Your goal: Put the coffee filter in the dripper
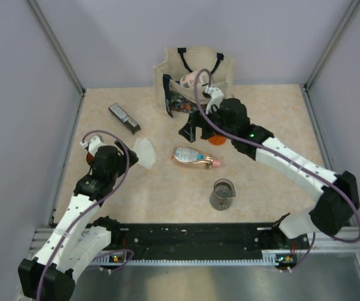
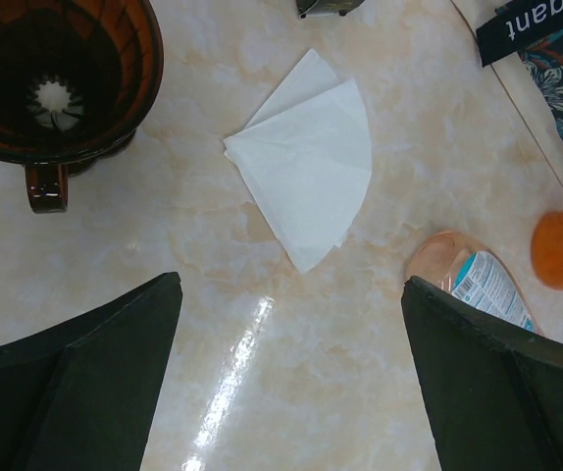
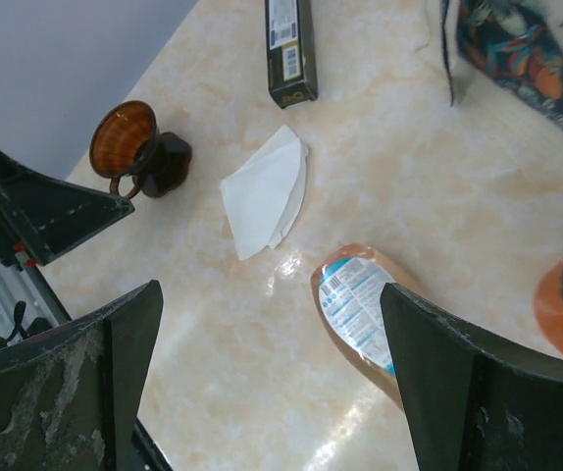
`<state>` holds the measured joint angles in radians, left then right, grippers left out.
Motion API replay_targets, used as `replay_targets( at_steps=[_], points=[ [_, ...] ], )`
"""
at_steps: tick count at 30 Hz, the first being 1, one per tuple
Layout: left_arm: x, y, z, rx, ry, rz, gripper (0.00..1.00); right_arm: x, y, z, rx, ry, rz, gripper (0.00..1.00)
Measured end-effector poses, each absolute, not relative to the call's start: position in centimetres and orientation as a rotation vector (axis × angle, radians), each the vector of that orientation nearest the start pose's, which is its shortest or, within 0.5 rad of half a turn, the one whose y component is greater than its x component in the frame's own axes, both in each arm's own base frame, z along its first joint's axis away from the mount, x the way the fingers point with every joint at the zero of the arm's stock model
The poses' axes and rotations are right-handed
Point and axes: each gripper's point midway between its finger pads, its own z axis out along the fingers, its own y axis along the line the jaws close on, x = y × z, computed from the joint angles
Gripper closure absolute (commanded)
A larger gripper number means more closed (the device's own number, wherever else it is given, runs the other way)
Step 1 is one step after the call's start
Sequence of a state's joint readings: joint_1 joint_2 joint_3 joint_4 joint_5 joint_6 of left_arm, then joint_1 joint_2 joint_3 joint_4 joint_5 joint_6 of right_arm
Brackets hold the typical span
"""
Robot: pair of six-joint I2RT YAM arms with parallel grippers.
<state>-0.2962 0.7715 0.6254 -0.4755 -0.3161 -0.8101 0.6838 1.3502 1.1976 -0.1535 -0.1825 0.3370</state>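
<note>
Filter (image 2: 306, 172): a folded white paper fan lying flat on the table (image 2: 213, 324), just beside the dripper (image 2: 56, 83) and not yet in it. The dripper stands upright with its mouth up and nothing inside, so the filter could go in from above once it is lifted. My left gripper (image 2: 291, 285) hovers over the table with the filter ahead of its fingers, jaws wide apart and holding nothing. I don't judge this to be the approach for a pick, though this arm is the nearer to both items. My right gripper (image 3: 272, 289) is moving near the bottle (image 3: 360, 304), jaws likewise apart and empty, apart from the filter. I read this as moving in to pick the filter. Because the paper lies flat, I expect the pick to need a pinch at an edge, and the offset upper layer seems to offer one.
</note>
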Motion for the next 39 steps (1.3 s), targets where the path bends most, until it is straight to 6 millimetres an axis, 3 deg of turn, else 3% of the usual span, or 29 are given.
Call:
replay_targets(
  at_steps=[7, 13, 16, 22, 28, 39],
  points=[
    [26.2, -5.1, 15.7, -0.736, 2.035, -0.321, 0.01, 34.0, 39.3, 20.8, -0.518, 2.107, 0.894, 0.14],
    [25.6, -4.7, 16.5, -0.739, 2.006, -0.323, 0.01, 35.6, 45.5, 15.2, -0.583, 2.195, 0.908, 0.20],
    [25.0, -4.3, 17.0, -0.744, 1.986, -0.316, 0.01, 36.4, 47.6, 12.2, -0.589, 2.231, 0.876, 0.22],
    [24.4, -3.6, 17.8, -0.754, 1.941, -0.307, 0.01, 37.3, 49.0, 7.4, -0.588, 2.295, 0.795, 0.25],
    [24.2, -3.4, 17.7, -0.759, 1.943, -0.294, 0.01, 37.4, 49.8, 5.9, -0.597, 2.307, 0.781, 0.29],
    [24.1, -3.3, 17.6, -0.761, 1.950, -0.287, 0.01, 37.2, 51.3, 6.9, -0.605, 2.282, 0.818, 0.33]
  ],
)
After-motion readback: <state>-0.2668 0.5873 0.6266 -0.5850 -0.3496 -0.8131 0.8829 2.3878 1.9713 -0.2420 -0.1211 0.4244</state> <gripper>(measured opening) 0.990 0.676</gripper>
